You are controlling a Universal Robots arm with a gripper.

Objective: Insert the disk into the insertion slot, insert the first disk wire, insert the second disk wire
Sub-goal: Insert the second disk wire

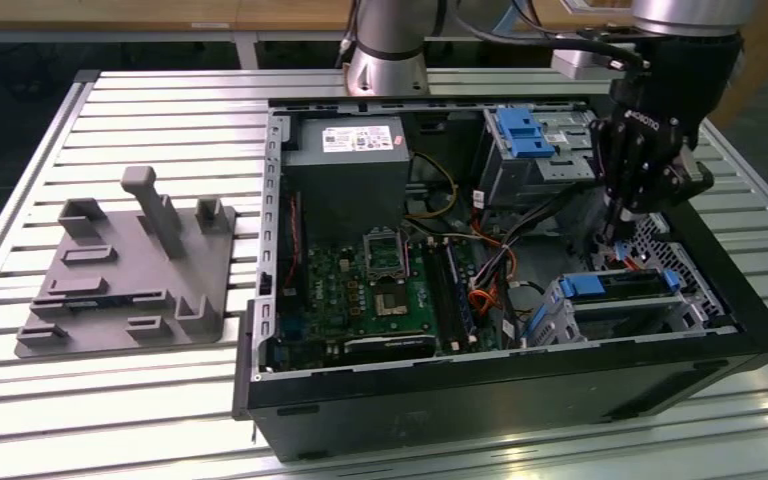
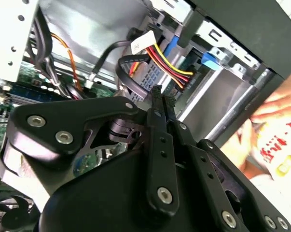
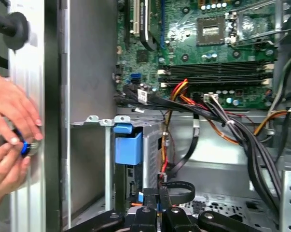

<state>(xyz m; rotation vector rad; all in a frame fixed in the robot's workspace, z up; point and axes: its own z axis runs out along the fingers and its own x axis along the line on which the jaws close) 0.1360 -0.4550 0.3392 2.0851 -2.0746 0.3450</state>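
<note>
The disk point(image 1: 620, 286), framed in blue, is seen seated in the insertion slot point(image 1: 684, 300) inside the computer case point(image 1: 518, 395). Just above the disk, the gripper point(image 1: 611, 237) is pinched shut on a cable point(image 2: 152, 60); a wire-insertion step is judged underway, calling for careful connector alignment.

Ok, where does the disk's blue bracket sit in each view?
Exterior view: the blue bracket is in the small cage, towards the exterior view's right.
Second wrist view: blue bracket, just beyond the red and yellow wires.
First wrist view: blue bracket, against the cage's grey wall.
Shared landmark: the green motherboard.
</note>
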